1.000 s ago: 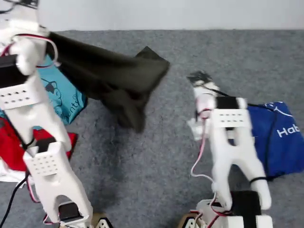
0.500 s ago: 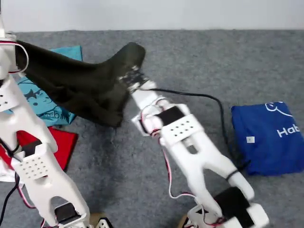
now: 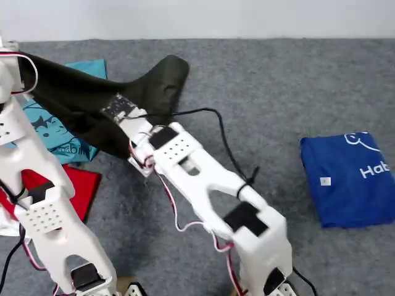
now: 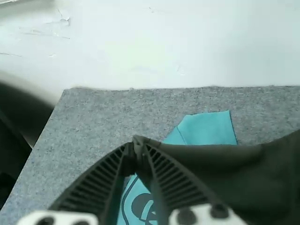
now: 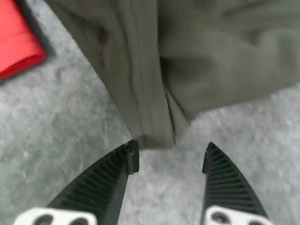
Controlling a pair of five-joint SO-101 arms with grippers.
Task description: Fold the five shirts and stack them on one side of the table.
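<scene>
Cloth of the dark shirt point(image 3: 80, 105) is pinched up by the left hand point(image 4: 136, 143), seemingly so its drooping edge can be taken by the spread right hand point(image 5: 172, 152).

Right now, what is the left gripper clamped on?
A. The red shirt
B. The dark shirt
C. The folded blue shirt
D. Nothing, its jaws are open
B: in the left wrist view the left gripper is closed on an edge of the dark shirt, which hangs from it above the teal shirt on the table.
</scene>
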